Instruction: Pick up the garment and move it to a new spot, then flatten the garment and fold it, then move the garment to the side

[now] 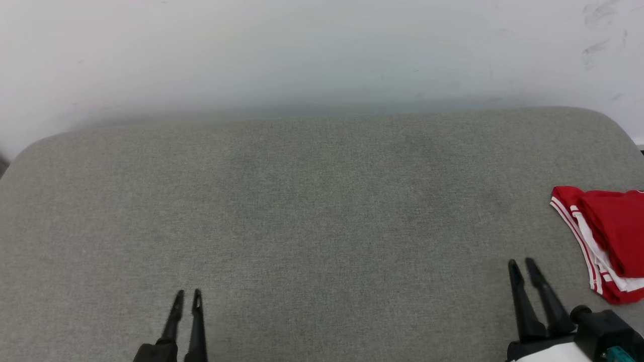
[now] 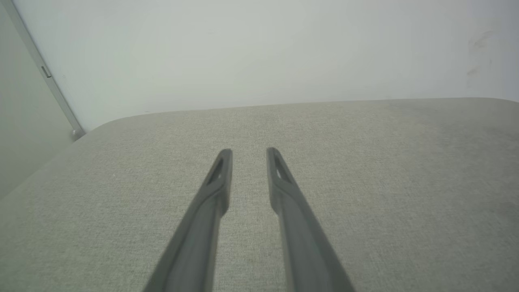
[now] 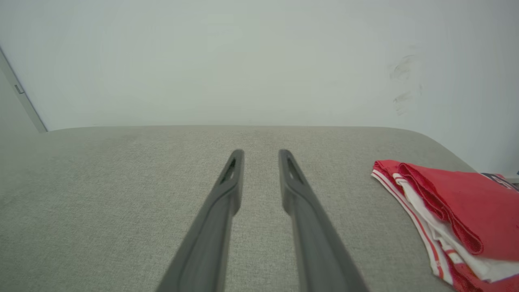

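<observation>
The garment (image 1: 615, 232) lies folded in a red bundle with white and striped layers at the right edge of the grey padded surface (image 1: 312, 201). In the right wrist view the garment (image 3: 470, 202) sits to the right of my fingers, apart from them. My right gripper (image 1: 520, 262) hovers near the front right, left of the garment, jaws a little apart with nothing between them; the right gripper (image 3: 261, 153) points at bare fabric. My left gripper (image 1: 187, 294) is at the front left, also slightly open and empty, and the left gripper (image 2: 249, 152) points at bare surface.
A white wall (image 1: 322, 50) rises directly behind the surface's rounded far edge, with dark scuff marks (image 1: 598, 30) at upper right. A wall corner strip (image 2: 44, 73) stands past the surface's left end.
</observation>
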